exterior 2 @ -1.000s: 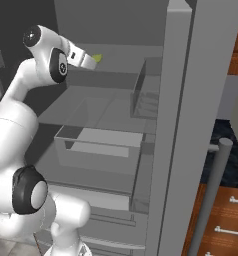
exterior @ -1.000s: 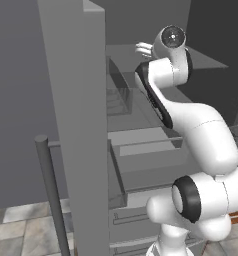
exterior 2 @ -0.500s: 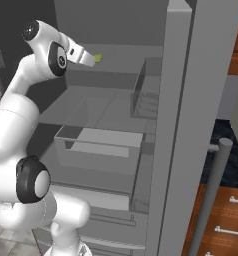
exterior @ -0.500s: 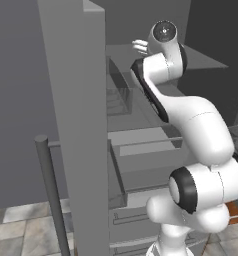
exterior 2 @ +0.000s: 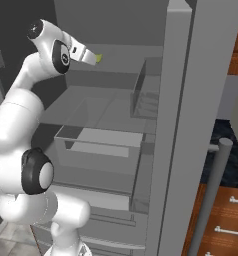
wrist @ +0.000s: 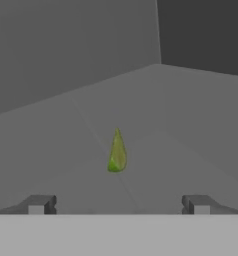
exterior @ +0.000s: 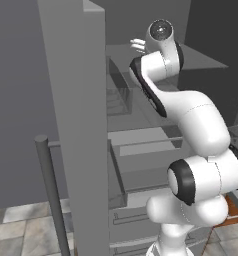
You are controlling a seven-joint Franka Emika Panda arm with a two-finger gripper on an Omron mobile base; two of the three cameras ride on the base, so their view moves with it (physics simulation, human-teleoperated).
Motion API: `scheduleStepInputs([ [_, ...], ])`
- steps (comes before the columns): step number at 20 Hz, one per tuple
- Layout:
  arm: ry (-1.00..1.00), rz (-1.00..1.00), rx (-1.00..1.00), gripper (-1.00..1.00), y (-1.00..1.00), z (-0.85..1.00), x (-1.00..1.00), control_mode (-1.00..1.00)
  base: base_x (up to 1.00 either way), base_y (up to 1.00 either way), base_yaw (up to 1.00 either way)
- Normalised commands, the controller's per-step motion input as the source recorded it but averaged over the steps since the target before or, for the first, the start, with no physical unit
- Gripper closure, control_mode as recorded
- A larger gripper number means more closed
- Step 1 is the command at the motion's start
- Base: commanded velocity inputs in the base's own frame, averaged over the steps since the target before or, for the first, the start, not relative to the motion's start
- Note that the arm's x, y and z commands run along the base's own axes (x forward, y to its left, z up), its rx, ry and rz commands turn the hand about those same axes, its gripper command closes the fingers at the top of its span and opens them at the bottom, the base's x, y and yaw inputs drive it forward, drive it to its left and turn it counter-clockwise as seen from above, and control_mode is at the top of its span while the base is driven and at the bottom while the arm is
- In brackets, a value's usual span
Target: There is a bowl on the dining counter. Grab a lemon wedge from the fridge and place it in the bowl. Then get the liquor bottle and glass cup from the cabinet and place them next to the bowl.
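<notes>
The fridge (exterior: 76,125) stands open, and my arm reaches into its upper shelf (exterior 2: 116,55). On that grey shelf floor lies the lemon wedge (wrist: 117,152), a small yellow-green sliver, also seen just beyond the hand as the lemon wedge (exterior 2: 98,58). My gripper (wrist: 118,205) is open, its two dark fingertips (wrist: 38,205) spread wide on either side of the wedge and a little short of it, touching nothing. From the sides, the gripper (exterior 2: 90,56) points into the shelf, and the gripper (exterior: 137,46) sits high beside the open door. The bowl, bottle, cup and cabinet are out of view.
The open fridge door (exterior 2: 191,100) with its grey bar handle (exterior 2: 211,190) stands close on the right, and the other door's handle (exterior: 51,190) on the left. A clear drawer (exterior 2: 98,145) juts out below the shelf. A door bin (exterior 2: 143,95) and brown wooden drawers (exterior 2: 226,215) lie to the right.
The arm has shifted slightly up and further into the fridge's upper shelf toward the lemon wedge. The gripper has stayed open.
</notes>
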Motion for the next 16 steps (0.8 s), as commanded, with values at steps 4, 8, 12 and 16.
scheduleStepInputs([
  [4, 0.00, 0.00, 0.00, -1.00, -0.03, -0.08, 0.11, -1.00, 0.00, 0.00, 0.00],
  [8, 0.03, 0.00, 0.00, -1.00, -0.12, -0.15, 0.12, -1.00, 0.00, 0.00, 0.00],
  [12, 0.05, 0.00, 0.00, -1.00, -0.09, -0.09, 0.14, -1.00, 0.00, 0.00, 0.00],
  [16, 0.09, 0.00, -0.02, -1.00, 0.00, -0.08, 0.17, -1.00, 0.00, 0.00, 0.00],
])
